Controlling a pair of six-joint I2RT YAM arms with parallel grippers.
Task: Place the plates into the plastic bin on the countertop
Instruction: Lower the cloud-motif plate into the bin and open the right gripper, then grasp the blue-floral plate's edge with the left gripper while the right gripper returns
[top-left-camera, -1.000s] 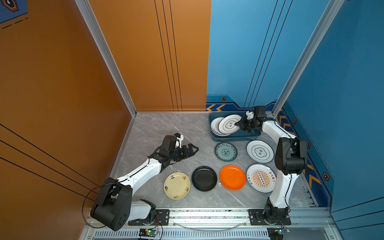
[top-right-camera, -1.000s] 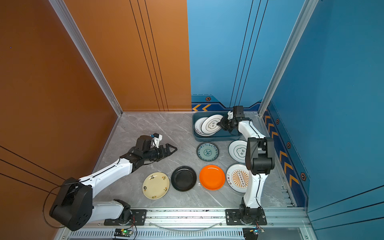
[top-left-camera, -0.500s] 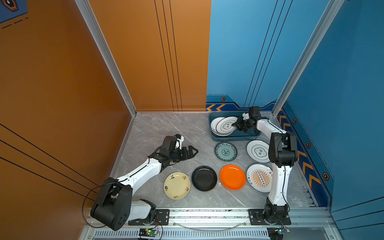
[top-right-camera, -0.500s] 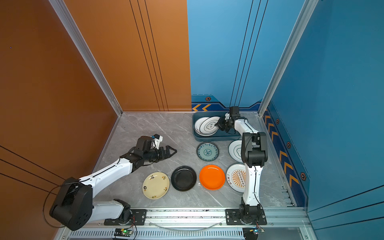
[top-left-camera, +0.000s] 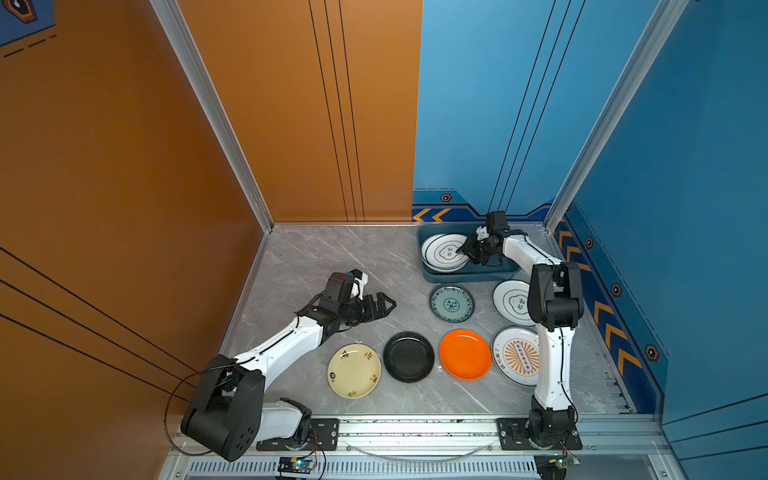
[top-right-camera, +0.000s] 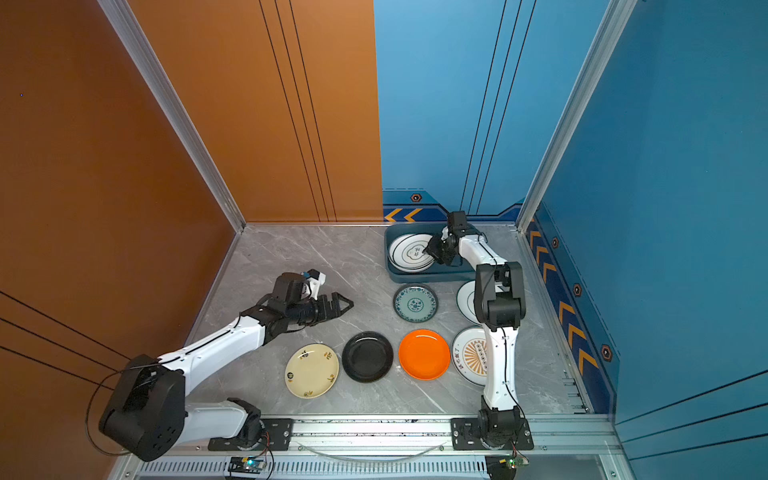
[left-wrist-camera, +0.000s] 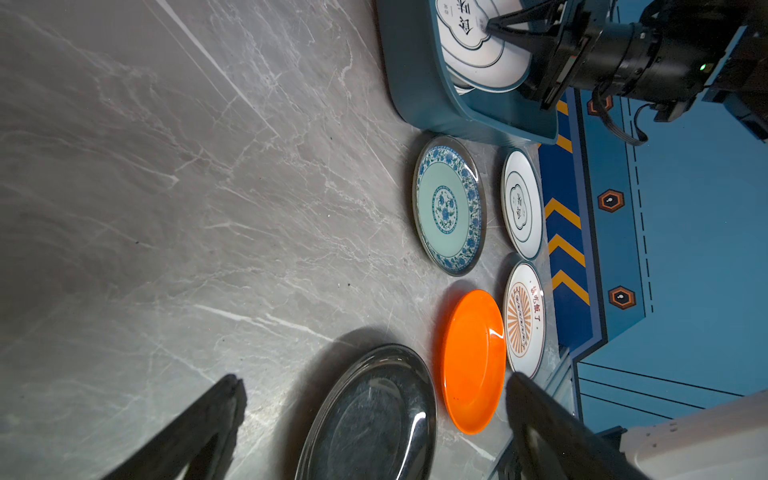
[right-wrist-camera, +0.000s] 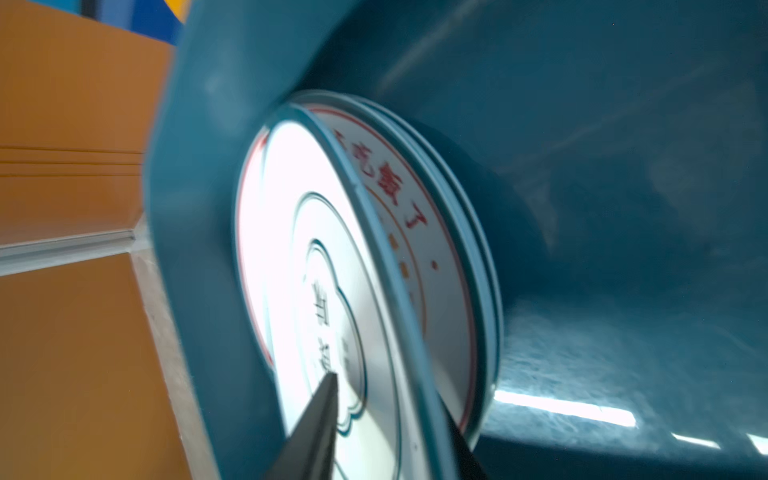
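The dark teal plastic bin (top-left-camera: 469, 276) stands at the back right of the grey countertop (top-left-camera: 324, 257). A white ringed plate (top-left-camera: 442, 251) leans tilted on top of a stack in it, over a sunburst plate (right-wrist-camera: 399, 199). My right gripper (top-left-camera: 459, 251) reaches into the bin, jaws parted astride that top plate's rim (right-wrist-camera: 299, 249). On the countertop lie teal (top-left-camera: 451, 302), ringed (top-left-camera: 513, 301), sunburst (top-left-camera: 515, 355), orange (top-left-camera: 464, 354), black (top-left-camera: 408, 356) and cream (top-left-camera: 353, 370) plates. My left gripper (top-left-camera: 388, 303) hovers wide open and holds nothing, left of the teal plate.
The right arm's upright link (top-left-camera: 552, 332) stands over parts of the ringed and sunburst plates on the countertop. Orange and blue walls close in the back and sides. An aluminium rail (top-left-camera: 415, 428) runs along the front edge.
The right gripper carried the ringed plate leftward and down onto the stack in the bin, where it is still tilted. Its jaws have parted. The left arm hardly moved.
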